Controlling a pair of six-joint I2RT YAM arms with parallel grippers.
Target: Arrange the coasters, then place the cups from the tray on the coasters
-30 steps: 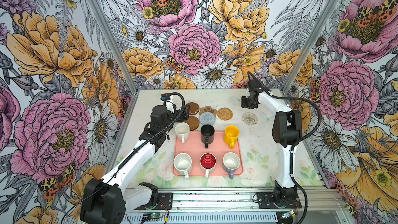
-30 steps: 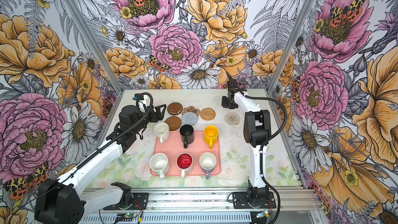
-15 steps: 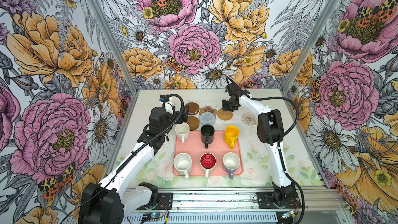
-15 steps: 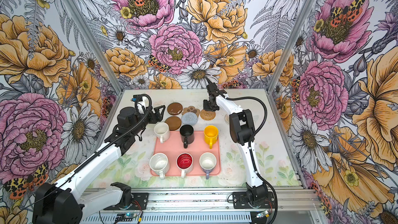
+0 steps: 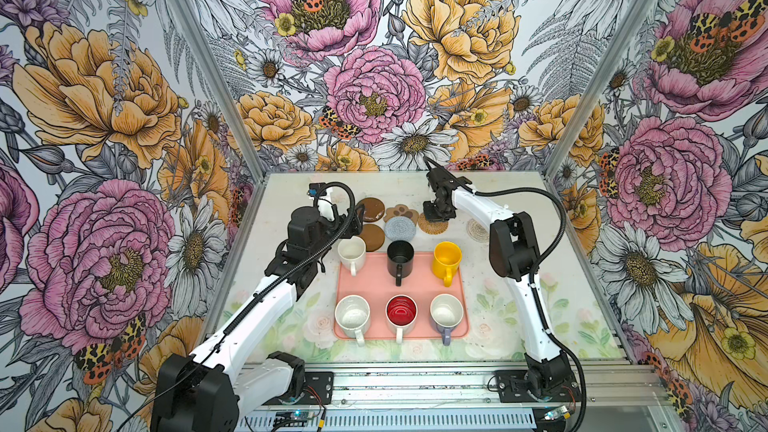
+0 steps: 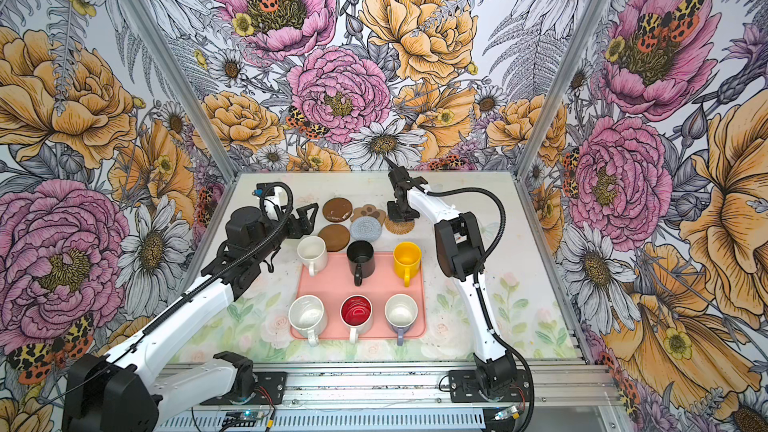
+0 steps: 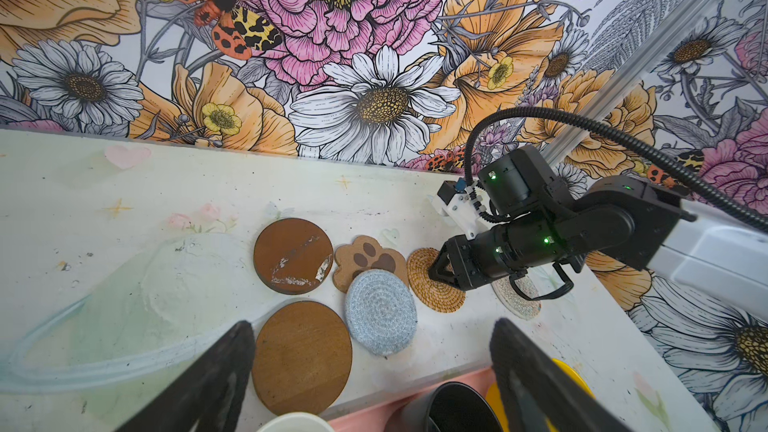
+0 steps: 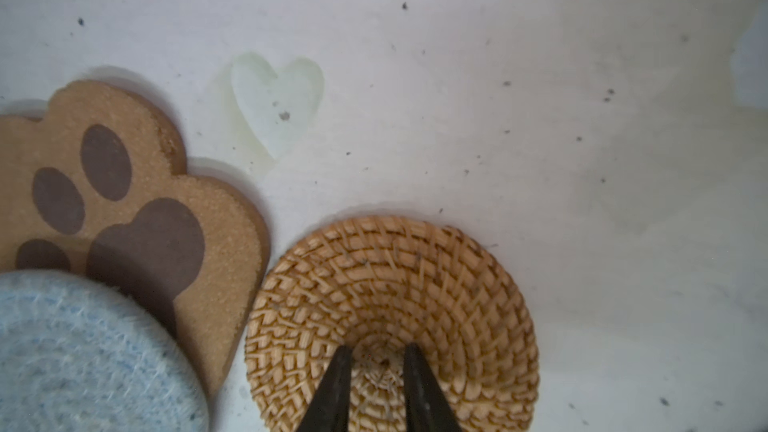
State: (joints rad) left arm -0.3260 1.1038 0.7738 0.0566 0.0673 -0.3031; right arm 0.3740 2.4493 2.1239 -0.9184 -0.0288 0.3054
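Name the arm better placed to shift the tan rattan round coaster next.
Right. The right gripper touches the centre of the tan rattan coaster; the left gripper hangs open near the glossy brown discs.

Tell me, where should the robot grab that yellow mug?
Probably the rim wall, from straight above: the yellow mug stands upright, mouth open, so one jaw can slip inside. Its handle points toward the near edge of the tray, so pinch the far or right side, away from the black mug.
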